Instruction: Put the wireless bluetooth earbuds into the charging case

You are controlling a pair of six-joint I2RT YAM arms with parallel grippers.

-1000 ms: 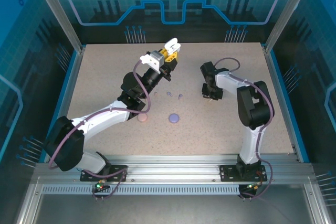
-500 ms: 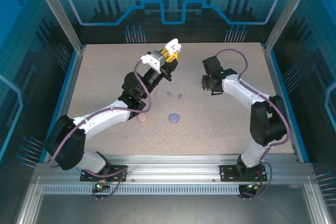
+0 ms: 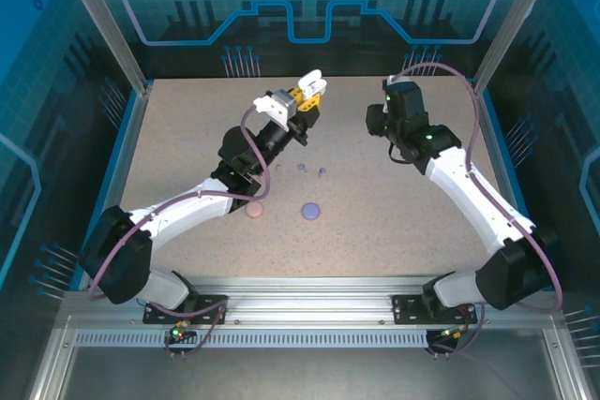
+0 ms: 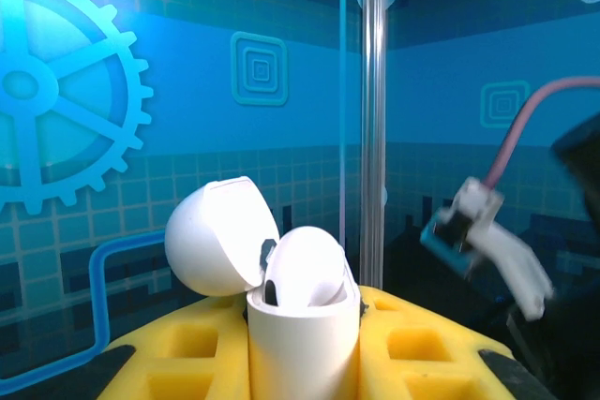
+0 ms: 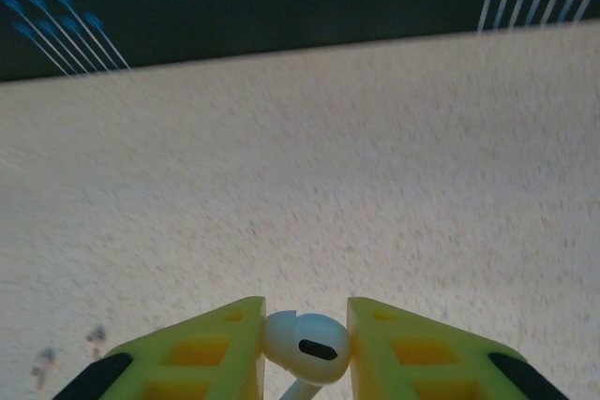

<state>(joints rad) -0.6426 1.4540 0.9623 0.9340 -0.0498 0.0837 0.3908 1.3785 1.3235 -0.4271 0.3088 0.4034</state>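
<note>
My left gripper [image 3: 302,94] is raised over the back of the table and shut on a white charging case [image 4: 302,344]. The case's lid [image 4: 221,236] is flipped open, and one white earbud [image 4: 305,269] sits in it. The right gripper [image 5: 306,362] is shut on a second white earbud [image 5: 306,346], pinched between the yellow fingers [image 5: 211,353] above the speckled tabletop. In the top view the right gripper [image 3: 374,121] hangs to the right of the case, a gap apart. Two purple earbuds [image 3: 302,168] [image 3: 322,171] lie on the table between the arms.
A round pink case [image 3: 253,212] and a round purple case [image 3: 310,210] lie closed on the table near the left forearm. Blue walls and metal posts [image 4: 373,119] enclose the table. Open tabletop [image 3: 394,213] stretches at the middle and right.
The right arm has lifted off the table and swung back and up with the white earbud, extending its elbow outward. The left arm has held still with the open case.
</note>
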